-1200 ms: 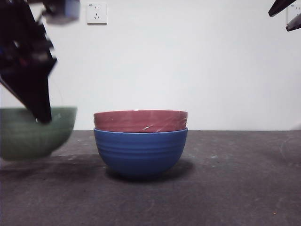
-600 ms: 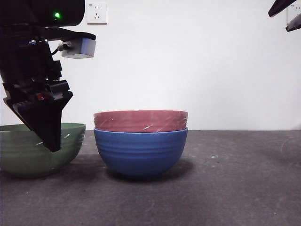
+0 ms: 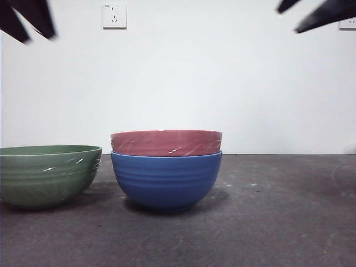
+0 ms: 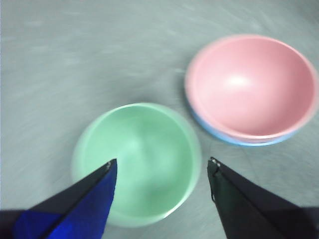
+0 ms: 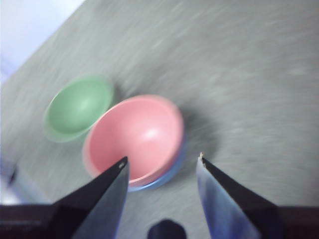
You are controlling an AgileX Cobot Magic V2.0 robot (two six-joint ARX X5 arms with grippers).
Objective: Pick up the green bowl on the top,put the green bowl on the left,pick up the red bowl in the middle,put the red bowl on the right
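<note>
The green bowl [image 3: 49, 175] stands upright on the dark worktop [image 3: 267, 217] at the left of the front view, its rim level and its left side cut by the picture's edge, a few white scuffs on its ribbed wall. Just beside it to the right, apart by a narrow gap, the red bowl [image 3: 166, 143] sits nested in a blue ribbed bowl [image 3: 166, 179] at the middle of the worktop; only the red bowl's upper band shows above the blue rim. A white wall socket [image 3: 114, 15] hangs on the far wall. Black blurred tips show at the two top corners: the left tool [image 3: 28, 19] high above the green bowl, and the right tool [image 3: 317, 14] high at the right. In the left wrist view, the left tool [image 4: 162, 167] is released, its two jaws spread wide and grasping nothing, with the green bowl [image 4: 137, 162] empty on the worktop under it and the red bowl [image 4: 251, 87] beside that, a thin edge of the blue bowl [image 4: 219, 135] peeping from under its rim. In the right wrist view, blurred, the right tool [image 5: 160, 162] is likewise released with jaws apart, above the red bowl [image 5: 134, 139] in its blue bowl [image 5: 167, 174], the green bowl [image 5: 79, 107] on the far side of them.
</note>
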